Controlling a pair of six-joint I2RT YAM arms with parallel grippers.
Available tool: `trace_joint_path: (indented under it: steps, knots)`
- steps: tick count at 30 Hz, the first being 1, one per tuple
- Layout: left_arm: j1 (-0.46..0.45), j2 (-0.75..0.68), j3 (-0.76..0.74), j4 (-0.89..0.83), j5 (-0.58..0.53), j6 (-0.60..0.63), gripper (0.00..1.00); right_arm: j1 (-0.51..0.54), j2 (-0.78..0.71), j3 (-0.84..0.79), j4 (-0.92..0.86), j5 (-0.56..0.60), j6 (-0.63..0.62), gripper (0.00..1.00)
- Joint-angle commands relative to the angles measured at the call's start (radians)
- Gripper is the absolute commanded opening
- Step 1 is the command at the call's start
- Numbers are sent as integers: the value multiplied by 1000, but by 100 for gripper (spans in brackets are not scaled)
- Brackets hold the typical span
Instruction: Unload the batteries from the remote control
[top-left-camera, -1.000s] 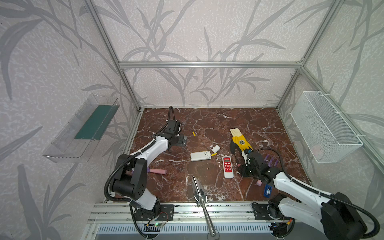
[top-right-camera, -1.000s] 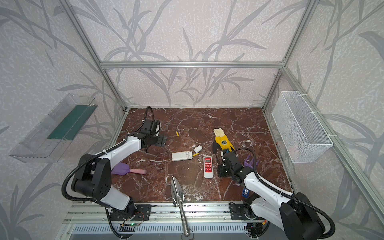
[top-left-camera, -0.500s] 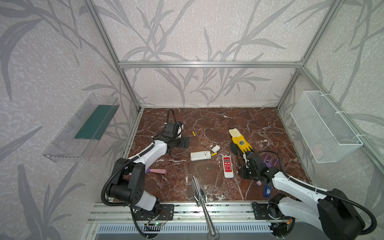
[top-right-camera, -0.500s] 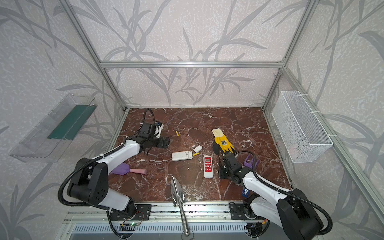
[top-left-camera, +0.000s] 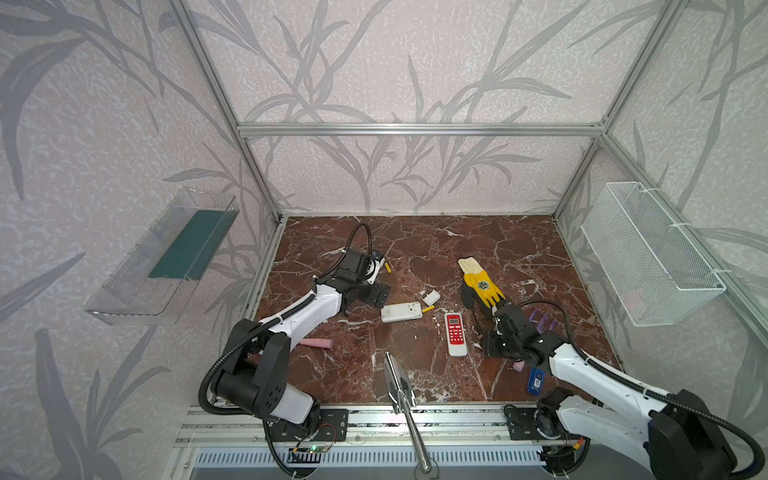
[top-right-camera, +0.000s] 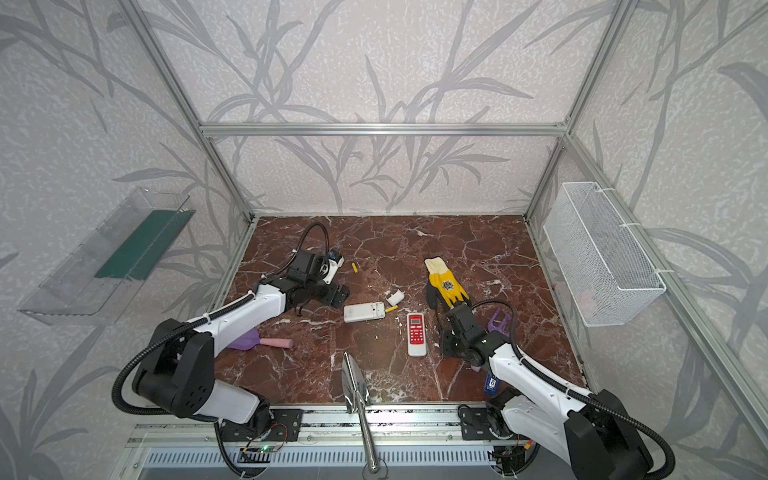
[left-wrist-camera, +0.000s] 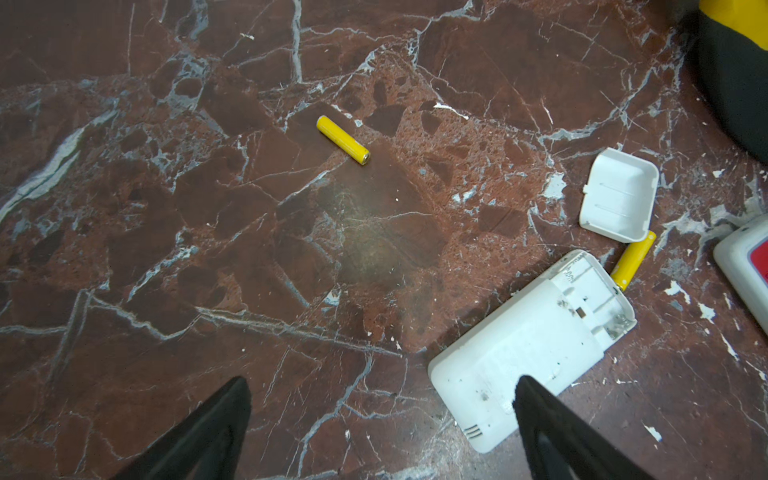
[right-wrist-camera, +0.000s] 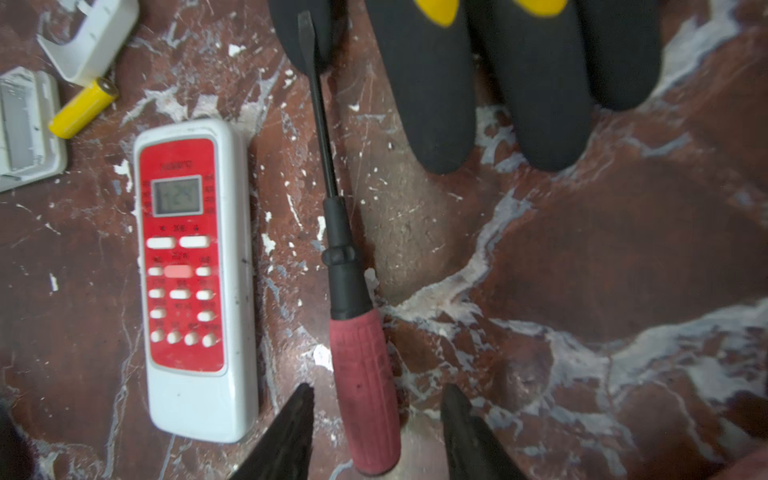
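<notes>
The white remote control lies face down with its battery bay bare. Its loose cover rests beside it. One yellow battery lies alone on the floor, and a second sits at the remote's end. My left gripper is open well above the floor, one finger over the remote's corner. A red-faced remote control lies face up. My right gripper is open astride the pink screwdriver handle, with a gap on each side. Both top views show the remotes.
A yellow-and-black glove lies behind the right gripper. A metal trowel juts in from the front edge. A purple scoop with a pink handle lies under the left arm. A wire basket hangs on the right wall.
My right gripper's jaws have spread apart from the screwdriver handle, which lies on the floor. The left gripper has edged slightly toward the white remote.
</notes>
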Motion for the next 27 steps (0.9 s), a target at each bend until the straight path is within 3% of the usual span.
trace_joint_path:
  steps: [1,10,19,27]
  knots:
    - [-22,-26,-4,-24,-27,61,99,1,-45,69,-90,21,-63,53]
    - [-72,-42,9,-67,-44,109,99,75,-12,179,-125,-53,-172,66]
    - [-130,-86,-57,-54,-28,132,99,244,188,212,-8,6,-110,79]
    - [-209,31,24,-187,-83,244,99,253,265,226,53,11,-97,83]
